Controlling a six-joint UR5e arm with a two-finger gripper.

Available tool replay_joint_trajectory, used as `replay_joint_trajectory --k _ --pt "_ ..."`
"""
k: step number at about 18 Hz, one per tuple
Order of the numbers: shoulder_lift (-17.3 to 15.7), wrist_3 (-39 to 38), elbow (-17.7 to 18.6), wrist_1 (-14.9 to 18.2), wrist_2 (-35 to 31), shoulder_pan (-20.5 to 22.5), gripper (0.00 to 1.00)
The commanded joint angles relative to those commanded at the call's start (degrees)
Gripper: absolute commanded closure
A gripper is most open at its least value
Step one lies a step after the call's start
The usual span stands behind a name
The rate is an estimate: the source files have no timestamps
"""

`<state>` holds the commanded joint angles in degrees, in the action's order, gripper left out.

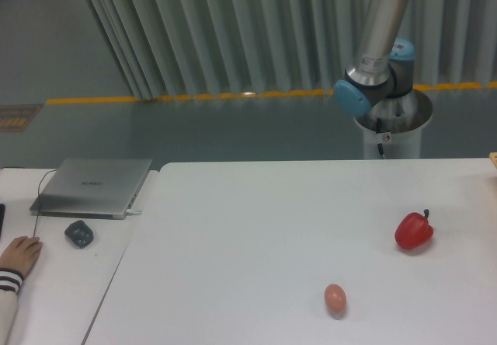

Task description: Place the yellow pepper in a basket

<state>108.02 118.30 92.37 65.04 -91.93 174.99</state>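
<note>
While the arm [382, 46] rises out of the top edge, its pincer stays out of view, as does any yellow pepper or basket.
On the white surface [256, 236], a red pepper [413, 231] sits at 3 o'clock and a tan egg [335, 297] at 5 o'clock, well apart. At 9 o'clock lie a closed grey laptop [93, 186] with unreadable lid lettering, a dark mouse [78, 233] and a person's hand [19, 253].

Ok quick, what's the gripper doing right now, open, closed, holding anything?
Gripper: out of view; only the arm's lower part shows, so its state cannot be told.
Person's hand: resting flat on the side table, holding nothing.
</note>
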Motion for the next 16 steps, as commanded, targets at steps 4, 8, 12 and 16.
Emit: replay_joint_trajectory --k 4,8,12,16 --pt "0.4 3.9 -0.9 -0.1 0.0 0.1 0.00" --pt "0.6 4.0 -1.6 -0.1 3.9 -0.3 0.00" --pt "0.4 5.1 -2.5 0.3 4.0 -1.7 0.00" --pt "0.0 5.1 -4.2 2.1 4.0 -5.9 0.00"
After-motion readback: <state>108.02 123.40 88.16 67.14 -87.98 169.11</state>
